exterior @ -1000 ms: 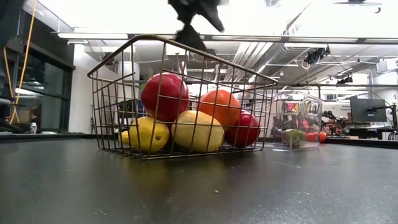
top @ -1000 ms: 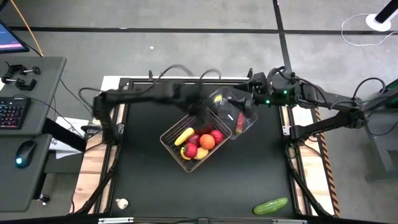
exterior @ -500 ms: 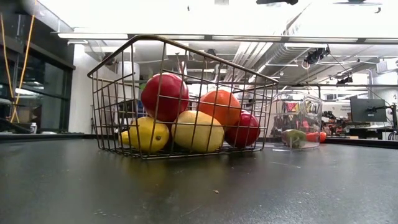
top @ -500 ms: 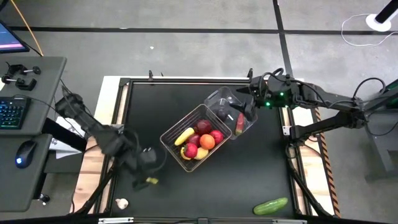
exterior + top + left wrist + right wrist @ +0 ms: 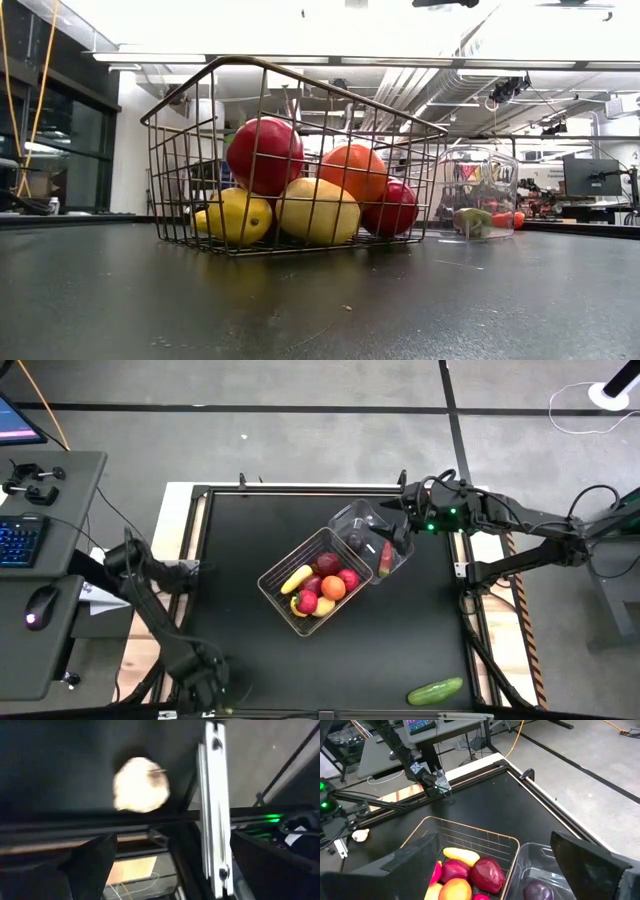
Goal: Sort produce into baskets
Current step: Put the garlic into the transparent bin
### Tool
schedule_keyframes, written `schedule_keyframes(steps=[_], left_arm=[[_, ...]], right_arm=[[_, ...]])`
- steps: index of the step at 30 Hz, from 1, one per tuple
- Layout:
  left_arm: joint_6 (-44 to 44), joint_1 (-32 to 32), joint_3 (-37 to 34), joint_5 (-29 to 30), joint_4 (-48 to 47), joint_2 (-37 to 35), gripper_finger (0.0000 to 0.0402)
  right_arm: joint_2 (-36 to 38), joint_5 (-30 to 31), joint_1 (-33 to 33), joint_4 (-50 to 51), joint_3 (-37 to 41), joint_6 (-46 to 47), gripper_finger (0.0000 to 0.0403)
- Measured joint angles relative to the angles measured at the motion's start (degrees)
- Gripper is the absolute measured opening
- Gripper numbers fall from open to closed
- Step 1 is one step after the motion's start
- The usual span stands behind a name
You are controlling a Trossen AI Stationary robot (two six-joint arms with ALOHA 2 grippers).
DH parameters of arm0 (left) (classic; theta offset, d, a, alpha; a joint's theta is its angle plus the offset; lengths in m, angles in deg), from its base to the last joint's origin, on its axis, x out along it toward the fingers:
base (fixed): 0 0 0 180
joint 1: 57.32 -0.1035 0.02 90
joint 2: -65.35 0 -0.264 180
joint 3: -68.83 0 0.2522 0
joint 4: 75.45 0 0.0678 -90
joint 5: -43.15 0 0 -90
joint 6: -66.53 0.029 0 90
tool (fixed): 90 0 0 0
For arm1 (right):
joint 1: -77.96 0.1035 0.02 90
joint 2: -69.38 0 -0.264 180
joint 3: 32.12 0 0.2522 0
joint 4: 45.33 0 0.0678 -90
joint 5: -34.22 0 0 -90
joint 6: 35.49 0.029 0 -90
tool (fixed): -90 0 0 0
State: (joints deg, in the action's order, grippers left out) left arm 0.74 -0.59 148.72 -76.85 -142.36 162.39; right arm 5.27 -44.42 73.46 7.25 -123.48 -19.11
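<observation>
The wire-mesh basket (image 5: 310, 582) stands mid-table and holds red apples, an orange, lemons and a banana; it also shows in the low view (image 5: 290, 160). The clear tub (image 5: 372, 540) touches its far right side and holds a purple onion (image 5: 355, 542) and a carrot (image 5: 385, 558). My right gripper (image 5: 395, 532) hovers open over the tub. My left gripper (image 5: 205, 688) is open at the near left corner, over the white garlic (image 5: 141, 785), which lies on the table beyond its fingers. A green cucumber (image 5: 435, 690) lies near the right front edge.
The table's metal frame rail (image 5: 212, 810) runs close beside the garlic at the near edge. A desk with keyboard and mouse (image 5: 40, 605) stands off the table's left side. Bare black tabletop (image 5: 330, 670) lies between garlic and cucumber.
My left arm has swung fast from over the basket's far side toward the table's near left corner and come down over the garlic. My right gripper has kept still over the tub. The produce has not moved.
</observation>
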Motion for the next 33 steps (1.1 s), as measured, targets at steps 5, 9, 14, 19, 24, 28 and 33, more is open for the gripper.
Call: schedule_keyframes(steps=[5,9,14,19,24,28,33], left_arm=[[0.80,2.39,0.00,1.56,-1.07,4.02,0.0376],[2.38,2.64,0.00,2.48,-1.61,6.81,0.0376],[3.93,2.99,0.02,3.93,-1.83,9.50,0.0376],[4.49,3.00,0.00,7.03,-1.86,10.08,0.0347],[4.66,1.92,0.00,8.87,-1.99,10.07,0.0223],[7.00,0.05,-0.02,9.90,-2.91,7.51,0.0092],[10.19,-5.28,0.22,17.94,-5.49,-3.08,0.0069]], right_arm=[[0.00,0.00,0.00,0.01,0.02,0.01,0.0372],[0.00,-0.02,0.00,0.02,0.02,0.02,0.0372],[0.00,-0.02,0.00,0.02,0.02,0.02,0.0372],[0.00,-0.04,0.00,0.02,0.02,0.04,0.0372],[0.00,-0.04,0.00,0.02,0.02,0.07,0.0372],[0.00,-0.04,0.00,0.09,0.03,0.05,0.0372],[0.00,-0.07,0.00,0.21,0.04,0.07,0.0372]])
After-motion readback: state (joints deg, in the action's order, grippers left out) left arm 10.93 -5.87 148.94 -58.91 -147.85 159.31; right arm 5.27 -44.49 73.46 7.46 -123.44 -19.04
